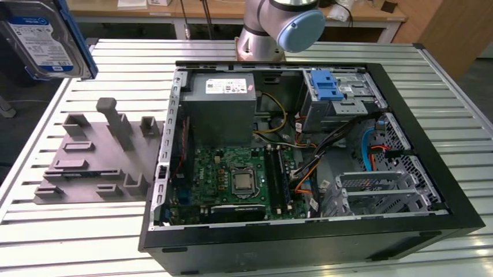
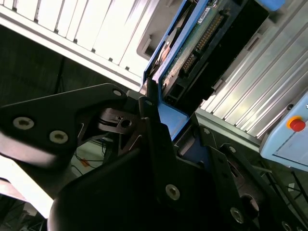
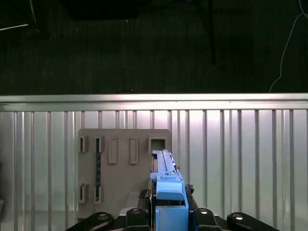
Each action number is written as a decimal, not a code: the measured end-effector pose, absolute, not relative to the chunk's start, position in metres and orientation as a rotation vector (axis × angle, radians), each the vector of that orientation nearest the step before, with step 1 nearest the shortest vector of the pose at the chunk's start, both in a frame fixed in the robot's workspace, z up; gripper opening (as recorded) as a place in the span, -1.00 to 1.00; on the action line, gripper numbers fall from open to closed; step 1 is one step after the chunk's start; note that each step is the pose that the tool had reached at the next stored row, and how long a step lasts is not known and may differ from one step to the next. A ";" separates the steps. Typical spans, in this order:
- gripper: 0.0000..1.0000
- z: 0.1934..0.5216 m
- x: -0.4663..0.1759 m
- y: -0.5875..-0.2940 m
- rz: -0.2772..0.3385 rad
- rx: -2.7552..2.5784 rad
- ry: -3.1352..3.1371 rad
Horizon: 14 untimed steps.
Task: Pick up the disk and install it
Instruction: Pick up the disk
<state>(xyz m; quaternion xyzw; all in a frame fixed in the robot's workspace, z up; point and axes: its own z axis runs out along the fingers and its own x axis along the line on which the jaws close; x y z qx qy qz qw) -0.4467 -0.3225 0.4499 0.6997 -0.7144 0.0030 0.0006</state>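
Closest to the lens in both wrist views sits the gripper [image 2: 166, 113], its black fingers [image 2: 151, 108] clamped on the disk [image 2: 202, 43] by the blue carrier frame. The second wrist view shows the disk's circuit-board side and its connector row, with the frame's edge pinched between the fingers. In the first wrist view the disk [image 3: 166, 168] is seen edge-on, held over a grey rack [image 3: 120, 163] that lies flat on the slatted table [image 3: 240, 159].

In the exterior view the disk [image 1: 43, 40] hangs in the air at the far upper left corner. It is tilted, its white-and-blue label faces the camera, and it is well clear of the table [image 1: 77, 231]. The rack [image 1: 100, 156] lies on the exterior view's left, with the open case [image 1: 308, 254] just beside it on the right. Inside the case are the power supply [image 1: 223, 107], the motherboard [image 1: 239, 179] and a metal bay topped by a blue latch [image 1: 327, 86]. The disk is well apart from that bay. The arm's base [image 1: 277, 23] stands behind the case.
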 end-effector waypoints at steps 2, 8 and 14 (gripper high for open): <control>-0.27 0.452 -0.447 -0.322 0.010 2.197 -2.244; -0.27 0.460 -0.447 -0.322 0.009 2.197 -2.244; -0.27 0.468 -0.447 -0.322 0.010 2.197 -2.244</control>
